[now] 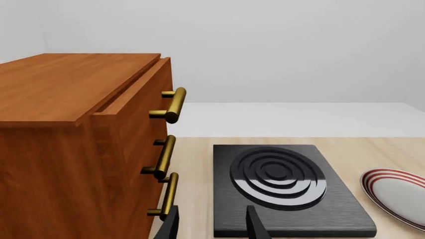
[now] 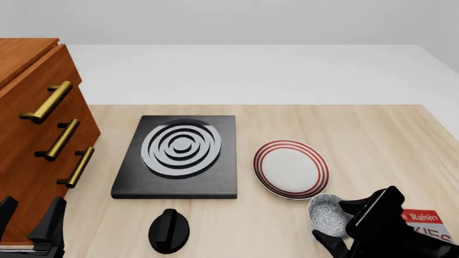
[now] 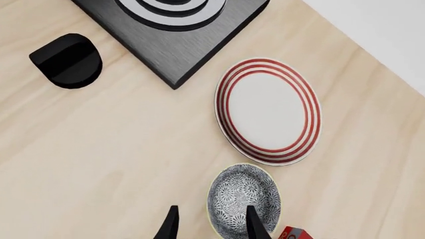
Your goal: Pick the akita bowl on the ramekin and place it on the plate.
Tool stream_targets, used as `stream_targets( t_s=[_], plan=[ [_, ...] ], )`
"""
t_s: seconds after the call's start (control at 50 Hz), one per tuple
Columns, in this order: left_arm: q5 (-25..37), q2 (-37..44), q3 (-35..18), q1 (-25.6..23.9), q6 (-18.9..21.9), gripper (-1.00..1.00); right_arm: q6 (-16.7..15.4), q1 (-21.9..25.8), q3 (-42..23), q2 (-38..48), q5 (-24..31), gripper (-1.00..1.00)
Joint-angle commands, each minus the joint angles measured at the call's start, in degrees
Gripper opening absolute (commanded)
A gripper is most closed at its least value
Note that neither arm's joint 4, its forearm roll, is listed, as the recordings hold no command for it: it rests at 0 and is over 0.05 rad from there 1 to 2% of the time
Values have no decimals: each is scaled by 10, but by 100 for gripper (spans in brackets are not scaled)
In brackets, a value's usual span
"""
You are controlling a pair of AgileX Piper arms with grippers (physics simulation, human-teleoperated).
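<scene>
A pale wooden table [image 2: 373, 134] under a plain grey backdrop carries the scene. The akita bowl [image 3: 243, 199] sits upright, mouth to the ceiling, just beside the plate [image 3: 269, 110] at its five o'clock in the front view; being round, it has no long axis to speak of. The ramekin said to be under it is hidden.

The right gripper [image 3: 211, 224] hangs above the bowl's near rim, fingers apart and empty, so the step in hand looks like the approach. Next it probably needs to sink until one finger is inside the rim, then close.

The left gripper [image 1: 212, 223] (idle, fingers spread) faces the stove [image 1: 285, 186].
</scene>
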Motion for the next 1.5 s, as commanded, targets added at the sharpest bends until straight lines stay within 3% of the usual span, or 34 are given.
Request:
stream_targets(
  t_s=[0.02, 0.32, 0.46, 0.48, 0.54, 1.1, 1.5],
  plan=[
    [0, 0, 0, 0, 0, 100, -8, 1, 21, 52, -31, 100],
    [0, 0, 0, 0, 0, 100, -13, -21, 53, 104, -96, 100],
    [0, 0, 0, 0, 0, 100, -9, -21, 54, 117, -102, 100],
    [0, 0, 0, 0, 0, 100, -15, -29, 67, 144, -136, 100],
    [0, 0, 0, 0, 0, 100, -13, -28, 70, 156, -152, 100],
    [0, 0, 0, 0, 0, 100, -24, -44, 71, 212, -189, 100],
    [0, 0, 0, 0, 0, 100, -19, -43, 90, 274, -255, 100]
  ],
)
